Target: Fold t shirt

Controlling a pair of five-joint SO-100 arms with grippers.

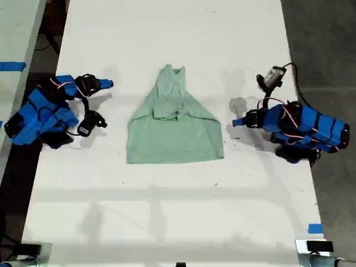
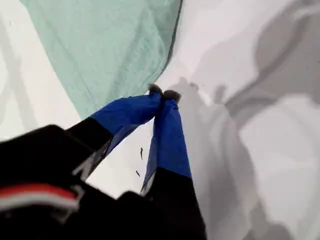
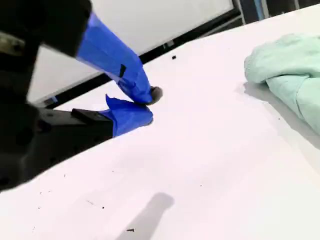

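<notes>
The pale mint-green t shirt (image 1: 175,130) lies partly folded on the middle of the white table (image 1: 167,211), narrow end toward the far side. My first gripper (image 1: 238,122) rests at the exterior view's right, shut with nothing in it. In its wrist view the blue fingertips (image 2: 162,94) meet just beside the t shirt's edge (image 2: 105,45) without touching it. My second gripper (image 1: 109,84) sits at the exterior view's left, shut and empty (image 3: 149,102). It is well apart from the t shirt (image 3: 285,70).
Both blue arms lie low on the table, one on each side of the shirt. A blue tape mark (image 1: 315,228) sits near the table's front corner at the exterior view's right. Dark floor borders the table on both sides.
</notes>
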